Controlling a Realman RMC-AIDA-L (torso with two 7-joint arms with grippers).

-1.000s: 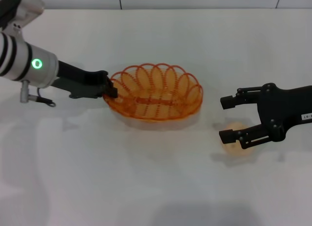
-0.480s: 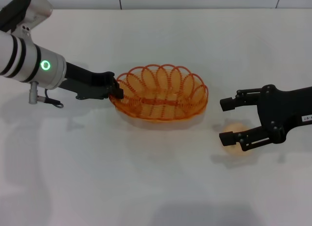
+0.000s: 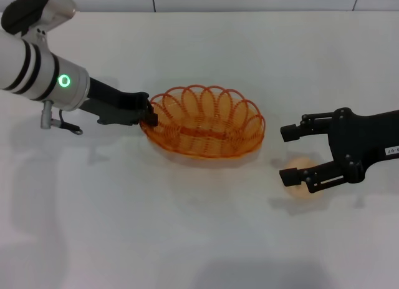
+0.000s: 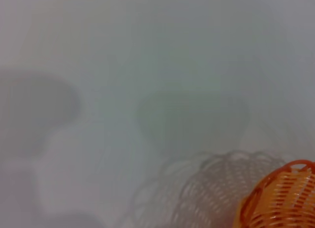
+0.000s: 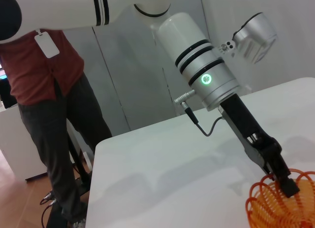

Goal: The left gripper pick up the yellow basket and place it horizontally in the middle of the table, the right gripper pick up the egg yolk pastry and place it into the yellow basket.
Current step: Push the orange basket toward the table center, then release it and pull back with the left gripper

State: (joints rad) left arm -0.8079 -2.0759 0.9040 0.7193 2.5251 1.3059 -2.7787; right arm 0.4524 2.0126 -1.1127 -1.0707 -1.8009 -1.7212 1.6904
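Evidently, the yellow basket point(image 3: 204, 121) is clamped at its left rim by the left gripper point(image 3: 148, 115) mid-counter point(image 3: 187, 239), unreleased; the egg yolk pastry point(image 3: 302, 178), toward the right edge, is beneath one finger of the wide-open right gripper point(image 3: 292, 154), ungrasped.

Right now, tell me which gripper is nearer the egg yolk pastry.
Right. The right gripper hovers open over the egg yolk pastry; the left gripper is far across, clamped on the yellow basket rim.

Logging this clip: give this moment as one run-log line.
left gripper: shut on yellow basket rim | right gripper: open above egg yolk pastry | pastry on table
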